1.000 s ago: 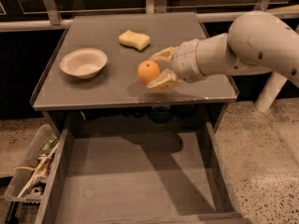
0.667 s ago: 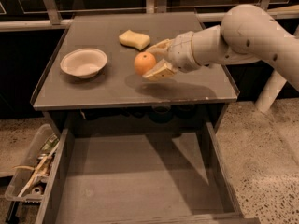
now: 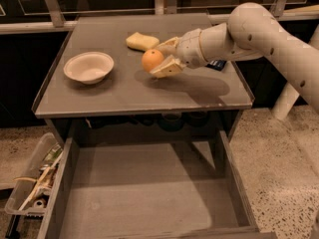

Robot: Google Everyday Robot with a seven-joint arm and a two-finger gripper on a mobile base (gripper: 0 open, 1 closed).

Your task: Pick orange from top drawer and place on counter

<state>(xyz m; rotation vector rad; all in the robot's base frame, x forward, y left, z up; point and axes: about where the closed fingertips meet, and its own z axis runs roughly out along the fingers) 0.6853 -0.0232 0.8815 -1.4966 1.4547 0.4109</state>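
Note:
The orange (image 3: 151, 59) sits between the fingers of my gripper (image 3: 160, 59), which is shut on it. The gripper reaches in from the right and holds the orange over the middle of the grey counter (image 3: 129, 91), just in front of the pale yellow sponge (image 3: 142, 41). I cannot tell whether the orange touches the counter surface. The top drawer (image 3: 144, 193) stands pulled out below the counter, and its grey floor is bare.
A white bowl (image 3: 88, 66) stands on the counter's left side. A dark flat object (image 3: 217, 64) lies behind the arm at the counter's right. A clear plastic bin of clutter (image 3: 32, 185) sits on the floor left of the drawer. Speckled floor lies on the right.
The gripper has carried the orange a little farther back and left over the counter, toward the sponge. The bowl and sponge have not moved.

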